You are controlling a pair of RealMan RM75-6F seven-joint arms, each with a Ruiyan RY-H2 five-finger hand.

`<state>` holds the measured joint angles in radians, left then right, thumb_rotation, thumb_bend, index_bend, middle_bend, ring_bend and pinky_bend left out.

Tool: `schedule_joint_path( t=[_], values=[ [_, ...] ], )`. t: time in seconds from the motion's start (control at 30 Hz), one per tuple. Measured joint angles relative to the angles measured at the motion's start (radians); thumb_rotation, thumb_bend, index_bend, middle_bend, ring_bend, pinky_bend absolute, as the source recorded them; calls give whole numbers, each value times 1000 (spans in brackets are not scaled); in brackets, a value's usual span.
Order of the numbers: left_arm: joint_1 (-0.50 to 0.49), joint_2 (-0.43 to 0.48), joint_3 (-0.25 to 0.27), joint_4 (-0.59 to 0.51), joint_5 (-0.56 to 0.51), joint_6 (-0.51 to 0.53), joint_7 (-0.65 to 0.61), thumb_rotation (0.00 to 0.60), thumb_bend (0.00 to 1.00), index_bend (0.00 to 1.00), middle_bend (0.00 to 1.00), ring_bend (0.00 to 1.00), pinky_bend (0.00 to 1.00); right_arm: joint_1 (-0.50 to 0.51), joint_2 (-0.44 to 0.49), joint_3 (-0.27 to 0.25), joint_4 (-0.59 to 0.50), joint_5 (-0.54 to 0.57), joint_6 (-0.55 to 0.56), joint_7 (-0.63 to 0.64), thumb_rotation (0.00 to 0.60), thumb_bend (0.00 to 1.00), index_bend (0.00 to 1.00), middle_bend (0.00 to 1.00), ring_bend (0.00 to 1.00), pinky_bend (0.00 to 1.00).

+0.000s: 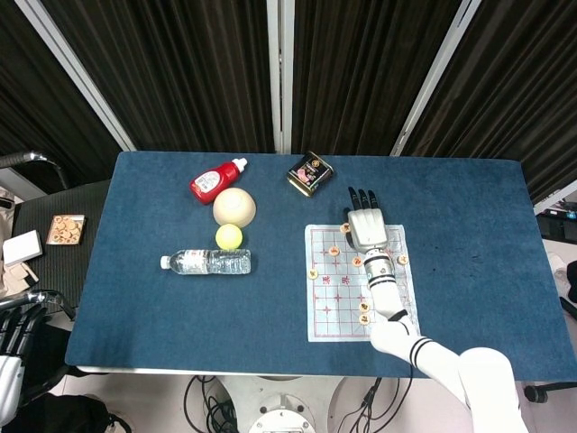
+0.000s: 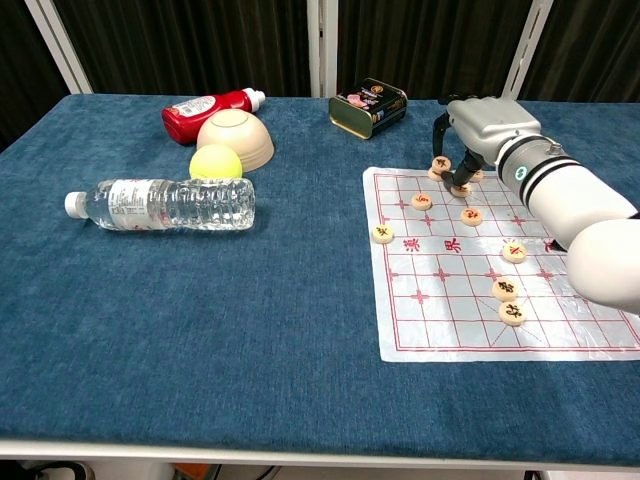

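A white paper chess board (image 1: 341, 302) (image 2: 455, 300) with red grid lines lies on the blue table, right of centre, with several round wooden pieces (image 2: 505, 289) scattered on it. My right hand (image 1: 366, 227) (image 2: 482, 122) hovers over the board's far left corner, fingers curled downward, and pinches one wooden piece (image 2: 441, 163) just above the board. Two more pieces (image 2: 460, 188) lie right beneath and beside it. My left hand (image 1: 13, 336) hangs off the table at the lower left of the head view, fingers spread, holding nothing.
A clear water bottle (image 1: 206, 262) (image 2: 160, 204) lies on its side at left. Behind it are a yellow ball (image 2: 216, 162), an upturned beige bowl (image 2: 235, 136) and a red bottle (image 2: 209, 105). A dark tin (image 2: 368, 106) stands behind the board. A box of pieces (image 1: 66, 228) sits off the table.
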<state>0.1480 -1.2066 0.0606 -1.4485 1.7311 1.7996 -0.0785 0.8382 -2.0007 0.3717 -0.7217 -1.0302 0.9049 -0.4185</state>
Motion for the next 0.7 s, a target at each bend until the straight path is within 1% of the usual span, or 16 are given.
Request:
schedule_joint_path(
  t=[0.2, 0.27, 0.43, 0.53, 0.63, 0.7],
  values=[
    [0, -2, -1, 6, -2, 1, -6, 600, 122, 87, 80, 0, 0, 2, 2, 3, 2, 18, -19, -10, 600, 258, 285, 0, 0, 0],
    [1, -1, -1, 6, -3, 2, -5, 600, 123, 87, 80, 0, 0, 2, 5, 4, -4, 22, -24, -9, 600, 254, 258, 0, 0, 0],
    [2, -1, -1, 5, -4, 3, -5, 600, 123, 87, 80, 0, 0, -4, 24, 4, -36, 9, -2, 15, 600, 253, 234, 0, 0, 0],
    [2, -1, -1, 4, -2, 4, -2, 600, 123, 87, 80, 0, 0, -18, 54, 3, -81, -11, 34, 35, 600, 253, 207, 0, 0, 0],
    [1, -3, -1, 2, -1, 3, 2, 600, 123, 87, 80, 0, 0, -49, 108, -5, -159, -40, 87, 57, 600, 249, 167, 0, 0, 0],
    [1, -3, 0, -1, 0, 1, 6, 600, 123, 87, 80, 0, 0, -85, 162, -20, -239, -66, 128, 71, 600, 240, 88, 0, 0, 0]
  ],
)
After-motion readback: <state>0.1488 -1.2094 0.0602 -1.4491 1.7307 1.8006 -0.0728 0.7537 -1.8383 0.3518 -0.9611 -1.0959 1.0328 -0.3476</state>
